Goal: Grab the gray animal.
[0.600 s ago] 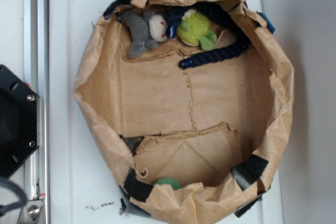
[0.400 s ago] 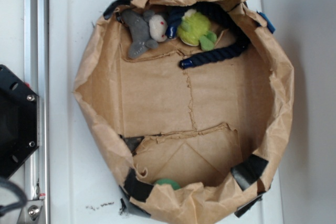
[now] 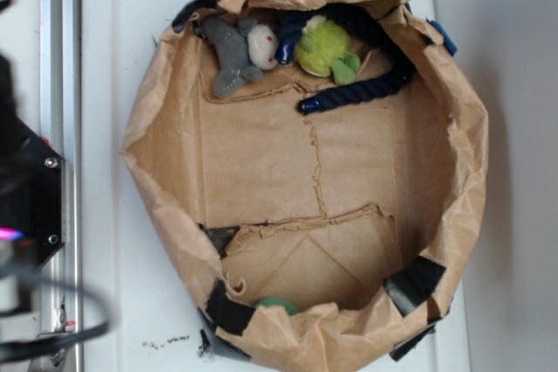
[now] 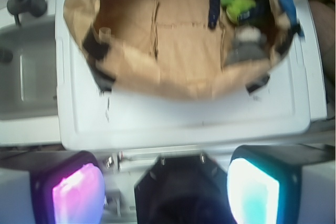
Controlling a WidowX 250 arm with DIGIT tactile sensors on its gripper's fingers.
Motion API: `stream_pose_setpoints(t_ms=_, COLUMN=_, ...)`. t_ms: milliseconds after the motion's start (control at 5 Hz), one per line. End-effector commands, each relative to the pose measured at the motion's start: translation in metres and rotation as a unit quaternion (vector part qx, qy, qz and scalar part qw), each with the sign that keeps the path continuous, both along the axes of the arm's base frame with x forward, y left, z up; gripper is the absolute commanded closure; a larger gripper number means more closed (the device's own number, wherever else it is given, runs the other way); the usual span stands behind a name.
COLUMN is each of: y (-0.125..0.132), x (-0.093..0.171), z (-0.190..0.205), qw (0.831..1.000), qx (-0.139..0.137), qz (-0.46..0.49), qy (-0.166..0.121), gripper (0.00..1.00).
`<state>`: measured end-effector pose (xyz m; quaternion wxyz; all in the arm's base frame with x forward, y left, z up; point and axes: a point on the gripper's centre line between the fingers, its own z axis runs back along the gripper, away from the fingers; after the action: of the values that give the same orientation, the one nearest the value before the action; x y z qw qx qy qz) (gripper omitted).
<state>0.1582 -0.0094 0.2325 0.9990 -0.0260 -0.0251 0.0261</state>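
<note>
The gray animal [image 3: 240,45] lies on its side in the far left corner of the open brown paper bag [image 3: 458,154], whitish face with a red mark turned toward a yellow-green plush. In the wrist view the gray animal [image 4: 244,44] is a blurred shape at the bag's upper right. My gripper [image 4: 165,182] is open, its pink-lit finger [image 4: 77,195] and cyan-lit finger [image 4: 253,192] far apart with nothing between them. It hovers over the black base, outside the bag and well short of the toy. In the exterior view only a dark blur of the arm [image 3: 13,172] shows at the left edge.
A yellow-green fuzzy plush [image 3: 324,45] lies near the gray animal's face. A dark navy rope [image 3: 370,80] curves behind and to the right of the yellow-green plush. A green ball [image 3: 277,305] peeks out at the bag's near wall. The bag stands on a white surface [image 3: 109,285] beside a metal rail [image 3: 59,84].
The arm has swung in at the left edge of the exterior view, blurred and showing a pink glow. The toys, rope and bag have not moved.
</note>
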Motion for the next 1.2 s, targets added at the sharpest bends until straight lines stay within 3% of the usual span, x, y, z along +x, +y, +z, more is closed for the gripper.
stream_pose_setpoints(t_ms=0, y=0.019, x=0.044, z=-0.010, qw=1.000, qx=-0.001, qz=-0.005, qy=-0.028, gripper=0.00)
stream_pose_setpoints(t_ms=200, y=0.022, x=0.045, z=-0.037, qw=0.999, qx=0.020, qz=-0.023, qy=-0.024, gripper=0.00)
stream_pose_setpoints(t_ms=1000, y=0.021, x=0.088, z=-0.071, qw=0.999, qx=0.030, qz=-0.033, qy=-0.023, gripper=0.00)
